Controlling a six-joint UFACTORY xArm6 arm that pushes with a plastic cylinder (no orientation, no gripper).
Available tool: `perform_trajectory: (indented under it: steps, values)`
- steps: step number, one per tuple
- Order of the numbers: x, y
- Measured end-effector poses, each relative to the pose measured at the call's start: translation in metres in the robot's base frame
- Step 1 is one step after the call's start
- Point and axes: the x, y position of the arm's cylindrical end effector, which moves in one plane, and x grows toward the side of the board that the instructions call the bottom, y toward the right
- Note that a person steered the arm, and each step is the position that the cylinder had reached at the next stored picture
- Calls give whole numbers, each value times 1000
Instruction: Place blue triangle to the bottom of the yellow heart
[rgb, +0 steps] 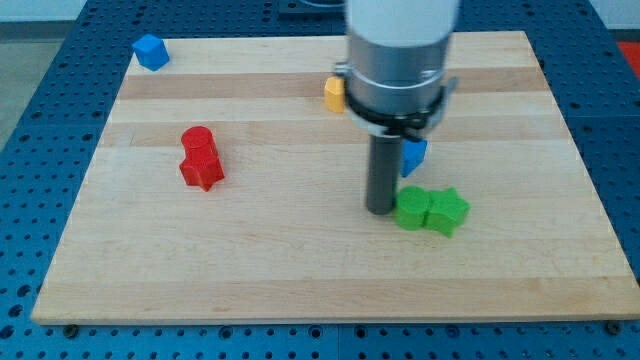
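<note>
The blue triangle (415, 155) lies right of the board's middle, partly hidden behind my rod. A yellow block (334, 93), partly hidden by the arm so its shape is unclear, sits near the view's top, up and left of the triangle. My tip (380, 208) rests on the board just below and left of the blue triangle, touching or almost touching the left side of a green block (411, 209).
A second green block (448, 211) adjoins the first on its right. A red round block (198, 140) and a red star-like block (203, 169) sit together at the left. A blue block (150, 51) lies at the wooden board's (300, 270) top-left corner.
</note>
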Motion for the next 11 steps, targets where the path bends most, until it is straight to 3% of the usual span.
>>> perform_trajectory:
  steps: [5, 7, 9, 11]
  values:
    - [-100, 35]
    - [-109, 92]
    - [-146, 52]
    - [-118, 9]
